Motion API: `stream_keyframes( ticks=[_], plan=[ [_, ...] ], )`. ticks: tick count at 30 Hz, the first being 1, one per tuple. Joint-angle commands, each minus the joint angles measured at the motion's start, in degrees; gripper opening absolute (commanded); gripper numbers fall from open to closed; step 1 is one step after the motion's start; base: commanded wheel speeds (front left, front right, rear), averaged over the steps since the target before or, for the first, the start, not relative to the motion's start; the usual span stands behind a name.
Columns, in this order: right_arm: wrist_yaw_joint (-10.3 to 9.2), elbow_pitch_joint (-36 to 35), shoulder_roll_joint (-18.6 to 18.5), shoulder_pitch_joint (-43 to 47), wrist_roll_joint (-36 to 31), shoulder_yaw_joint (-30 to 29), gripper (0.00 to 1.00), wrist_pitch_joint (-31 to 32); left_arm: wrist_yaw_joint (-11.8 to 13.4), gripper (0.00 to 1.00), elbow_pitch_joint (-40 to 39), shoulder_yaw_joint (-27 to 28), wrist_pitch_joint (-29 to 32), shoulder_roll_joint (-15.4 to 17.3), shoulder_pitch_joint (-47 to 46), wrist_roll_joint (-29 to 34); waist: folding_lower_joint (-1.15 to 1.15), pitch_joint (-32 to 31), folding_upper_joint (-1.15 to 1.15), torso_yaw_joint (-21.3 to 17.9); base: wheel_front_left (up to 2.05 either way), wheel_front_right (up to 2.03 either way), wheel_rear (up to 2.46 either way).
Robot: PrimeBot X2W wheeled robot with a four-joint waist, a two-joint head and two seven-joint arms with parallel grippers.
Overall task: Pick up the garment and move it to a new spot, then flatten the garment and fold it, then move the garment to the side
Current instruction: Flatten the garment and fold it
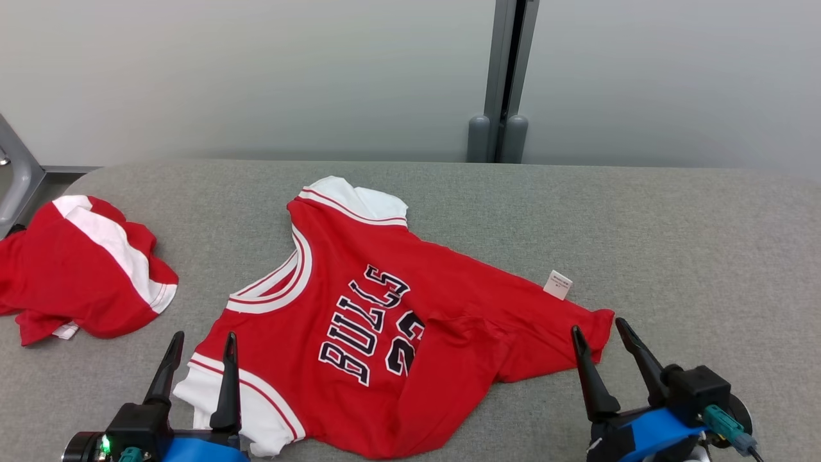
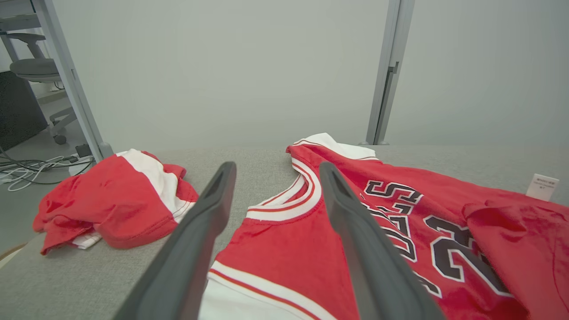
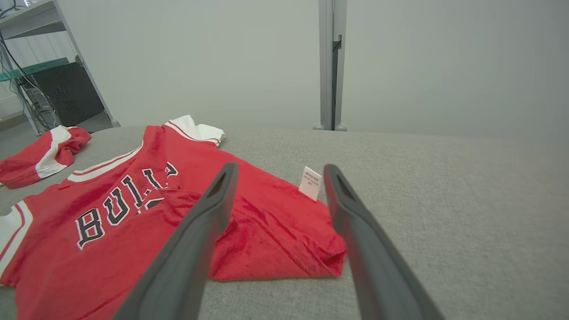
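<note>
The garment is a red jersey with white trim and dark "BULLS" lettering, spread chest-up on the grey padded table, its lower part wrinkled and partly folded over. It also shows in the left wrist view and the right wrist view. My left gripper is open over the near white sleeve, with nothing between its fingers. My right gripper is open at the jersey's hem corner, fingers astride that corner and empty.
A second red and white garment lies crumpled at the table's left end. A white label sticks up from the jersey's far edge. A wall with a grey post runs behind the table.
</note>
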Motion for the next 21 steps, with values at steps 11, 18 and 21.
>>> stream_keyframes(
  ticks=[11,18,21],
  plan=[
    [0.02,9.94,-0.16,-10.08,-1.75,7.49,1.0,-0.2,-0.52,1.0,0.2,-0.5,-0.14,-0.67,-3.21,0.1,0.0,1.91,0.0,2.42,0.0,0.0,0.0],
    [0.01,21.32,-0.27,-16.21,-2.67,11.31,1.0,-0.2,-0.38,1.0,0.07,-1.18,-0.14,-0.66,-4.67,-0.55,0.0,3.53,0.0,4.24,0.0,0.0,0.0],
    [0.01,25.61,-0.54,-18.11,-2.93,11.95,1.0,-0.2,-0.39,1.0,0.11,-1.51,-0.14,-0.69,-5.15,-0.62,0.0,4.18,0.0,4.9,0.0,0.0,0.0]
  ],
)
